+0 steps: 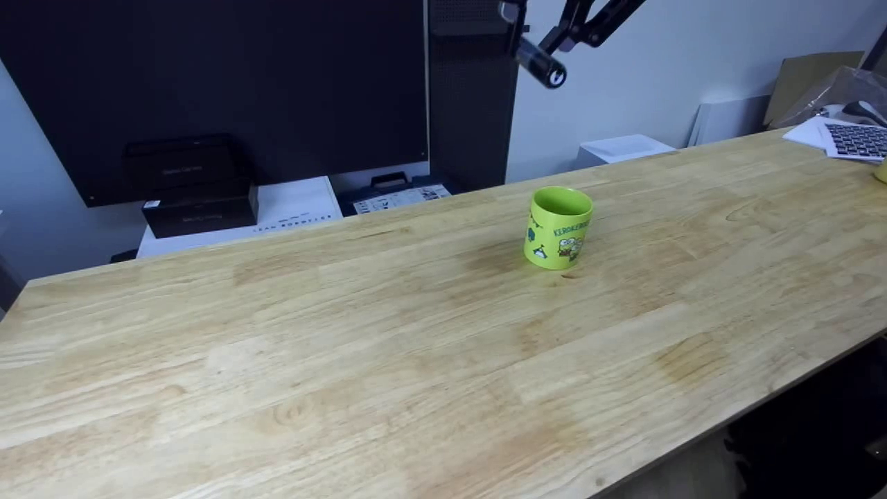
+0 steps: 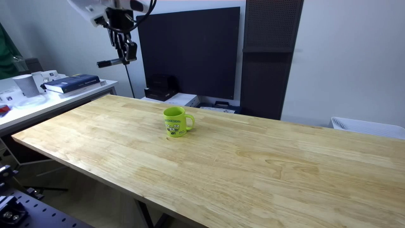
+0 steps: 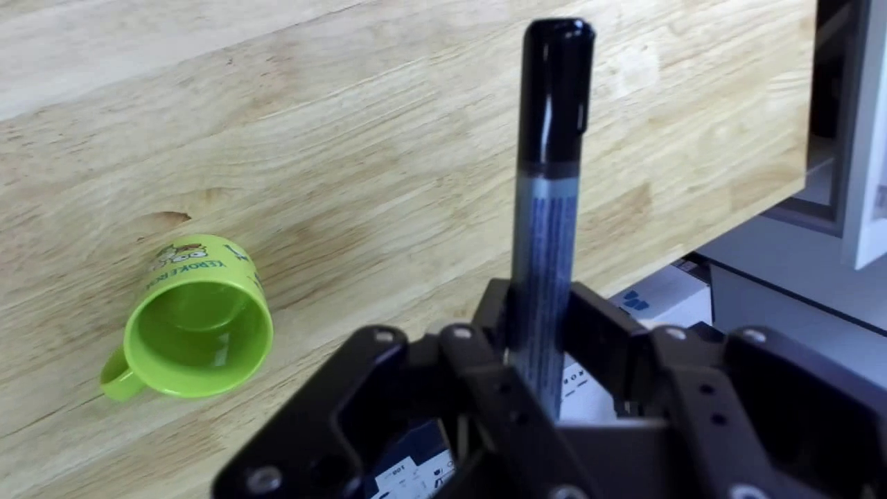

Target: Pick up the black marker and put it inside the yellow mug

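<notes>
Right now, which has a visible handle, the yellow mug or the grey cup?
The yellow mug on the wooden table: its handle sticks out, but the grey cup shows none.

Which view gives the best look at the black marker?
The wrist view: the black marker appears largest there, printing showing, though the gripper partly covers it. Both exterior views show it smaller, held in midair.

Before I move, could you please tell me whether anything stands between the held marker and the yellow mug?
Nothing visible does: the gripper holds the black marker aloft, and the yellow mug stands upright and uncovered on the table.
</notes>
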Robot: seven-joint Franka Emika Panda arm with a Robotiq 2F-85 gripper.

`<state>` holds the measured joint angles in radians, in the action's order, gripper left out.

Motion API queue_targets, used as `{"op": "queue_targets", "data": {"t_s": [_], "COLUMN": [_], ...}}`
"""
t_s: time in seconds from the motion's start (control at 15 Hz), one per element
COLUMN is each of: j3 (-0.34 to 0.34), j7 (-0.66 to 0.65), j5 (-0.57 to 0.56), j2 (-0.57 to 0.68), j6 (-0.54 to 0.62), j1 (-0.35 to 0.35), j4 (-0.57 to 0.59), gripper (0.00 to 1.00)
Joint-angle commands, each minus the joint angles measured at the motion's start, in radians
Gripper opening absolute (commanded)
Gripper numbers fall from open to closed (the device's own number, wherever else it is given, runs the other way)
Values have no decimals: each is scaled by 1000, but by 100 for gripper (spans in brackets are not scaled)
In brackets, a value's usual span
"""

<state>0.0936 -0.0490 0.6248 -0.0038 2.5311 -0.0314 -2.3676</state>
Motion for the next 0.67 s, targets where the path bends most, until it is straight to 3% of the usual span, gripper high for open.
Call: {"op": "queue_targets", "data": {"t_s": [0.0,0.13,0.2,0.33,0.6], "j3": [-20,-23,-22,-40,-113], "j7": [9,11,21,-57,-280], "j5": [11,19,24,-33,-270], "j2": [-20,-30,-15,16,58], "j6": [-17,-21,-59,-109,-124], "j1": [-5,-4,-7,11,66], "j4": [-6,-15,-3,20,29], "gripper": [26,26,6,6,6]}}
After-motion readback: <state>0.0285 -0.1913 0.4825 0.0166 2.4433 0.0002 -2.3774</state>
